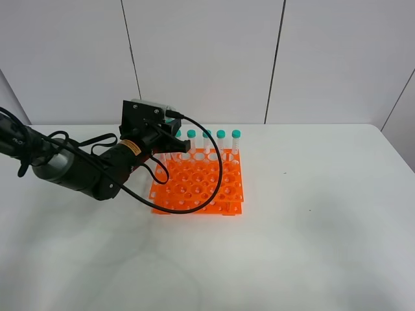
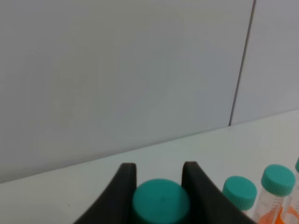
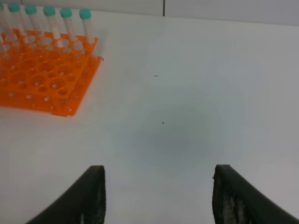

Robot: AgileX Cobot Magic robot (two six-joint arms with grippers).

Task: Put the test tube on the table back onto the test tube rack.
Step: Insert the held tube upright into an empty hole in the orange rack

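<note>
Nearby, capped tubes (image 1: 213, 135) along rack (image 1: 201, 188).

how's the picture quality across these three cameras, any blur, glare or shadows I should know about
Exterior high view: even, soft light, sharp, only faint shadow beside the test tube rack. Left wrist view: the teal cap in the left gripper is close and soft-focused. Right wrist view: the right gripper fingers are blurred, with a dim grey shadow patch on the table.

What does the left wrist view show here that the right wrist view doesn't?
Only the left wrist view shows the left claw shut on a test tube at its teal cap. Only the right wrist view shows the right claw open and empty over bare table, plus the orange rack's grid of holes. Both show capped tubes standing upright.
</note>
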